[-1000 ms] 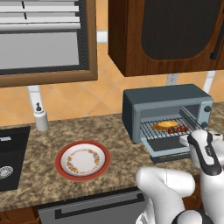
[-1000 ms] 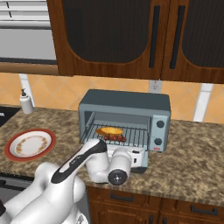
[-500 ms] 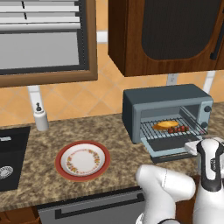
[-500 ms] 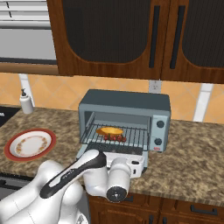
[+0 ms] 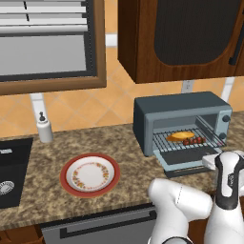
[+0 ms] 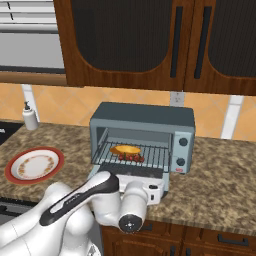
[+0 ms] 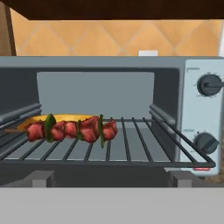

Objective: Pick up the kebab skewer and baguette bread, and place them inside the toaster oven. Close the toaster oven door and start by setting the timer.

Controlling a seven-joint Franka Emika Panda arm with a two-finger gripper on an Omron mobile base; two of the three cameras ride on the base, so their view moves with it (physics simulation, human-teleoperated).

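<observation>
The blue-grey toaster oven (image 5: 181,121) (image 6: 142,132) stands on the counter with its door (image 5: 183,161) dropped open and flat. On its wire rack (image 7: 122,146) lies the kebab skewer (image 7: 70,130) (image 6: 131,157) (image 5: 194,141), dark red chunks in a row. The golden baguette bread (image 7: 61,117) (image 6: 125,149) (image 5: 180,137) rests just behind it. My gripper (image 6: 152,189) (image 5: 212,162) hangs low at the front edge of the open door, facing into the oven. Its fingers are hidden, so their state is unclear. Two knobs (image 7: 210,85) (image 7: 205,142) sit on the oven's right panel.
A red-rimmed plate (image 5: 89,174) (image 6: 33,165) lies on the granite counter left of the oven. A white soap bottle (image 5: 44,128) stands by the wall, and a dark sink (image 5: 7,181) is at far left. Wooden cabinets (image 6: 150,45) hang above.
The arm has sunk lower in front of the oven, bringing the hand down to the door's front edge. Skewer and baguette have stayed on the rack.
</observation>
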